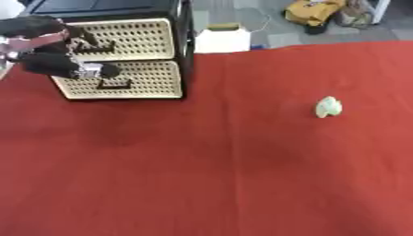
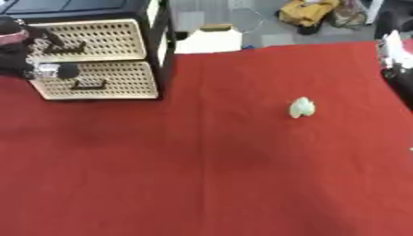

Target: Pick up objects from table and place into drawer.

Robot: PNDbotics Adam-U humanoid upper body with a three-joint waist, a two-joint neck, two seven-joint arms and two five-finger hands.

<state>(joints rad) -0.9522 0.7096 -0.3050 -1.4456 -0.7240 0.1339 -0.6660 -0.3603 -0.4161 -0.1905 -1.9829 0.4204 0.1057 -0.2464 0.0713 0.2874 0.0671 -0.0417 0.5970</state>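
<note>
A black cabinet (image 1: 184,46) with two cream perforated drawers stands at the table's back left. Both the upper drawer (image 1: 137,39) and the lower drawer (image 1: 141,80) are pushed in. My left hand (image 1: 44,48) hovers in front of them, open, with its fingers spread apart. One fingertip (image 1: 85,38) is close to the upper drawer's black handle (image 1: 105,46), and the thumb lies before the lower drawer. A small pale green object (image 1: 327,107) lies alone on the red cloth to the right. A dark shape (image 2: 398,76) at the right edge looks like my right hand.
The red tablecloth (image 1: 226,175) covers the whole table. Beyond the far edge, on the floor, stand a white box (image 1: 221,39) and a yellow bag (image 1: 315,11).
</note>
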